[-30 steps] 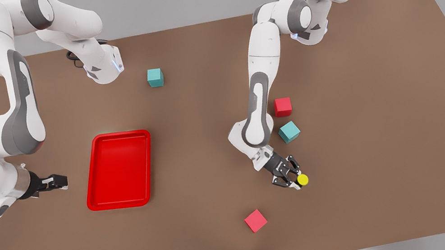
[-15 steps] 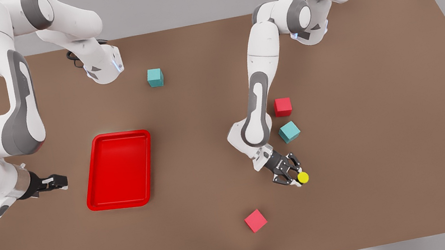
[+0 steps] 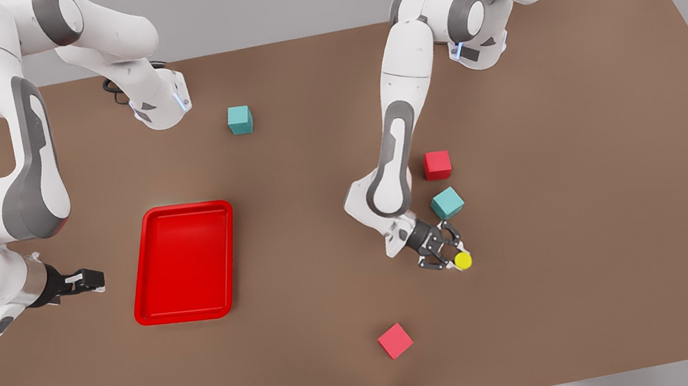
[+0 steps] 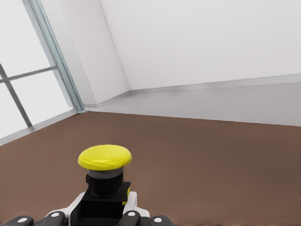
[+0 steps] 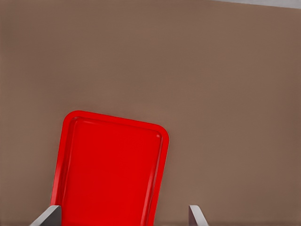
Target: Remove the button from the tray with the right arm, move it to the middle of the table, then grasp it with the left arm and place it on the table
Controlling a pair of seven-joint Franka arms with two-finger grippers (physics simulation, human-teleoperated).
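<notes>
At the front view's left, the right arm's black two-finger gripper (image 3: 92, 280) waits just beside the shallow bright red rectangular tray (image 3: 154, 310), pointing toward it; in the right wrist view two pale fingertips (image 5: 46, 217) stand well apart with the tray's raised rim (image 5: 61, 160) between them, so its fingers are spread and hold nothing. Further right, past a teal cube (image 3: 240, 119) near the far edge and a red cube (image 3: 395, 340) near the near edge, the left arm's black two-finger gripper (image 3: 446, 258) is clenched on the tiny push-button with a round yellow cap and grey-and-black body (image 3: 463, 260). The left wrist view shows that button (image 4: 104, 174) upright between the finger pads (image 4: 133, 217), cap uppermost, with the matte brown tabletop (image 4: 211, 160) stretching beyond. So the button is out of the tray and in the left gripper, to the right of the table's middle (a second red cube (image 3: 437, 164) and a second teal cube (image 3: 447, 203) lie just behind it). What remains, I judge, is setting it down: the table (image 3: 602, 211) lies directly beneath the button's body, and its long axis already stands vertical, so a straight descent should seat it.
</notes>
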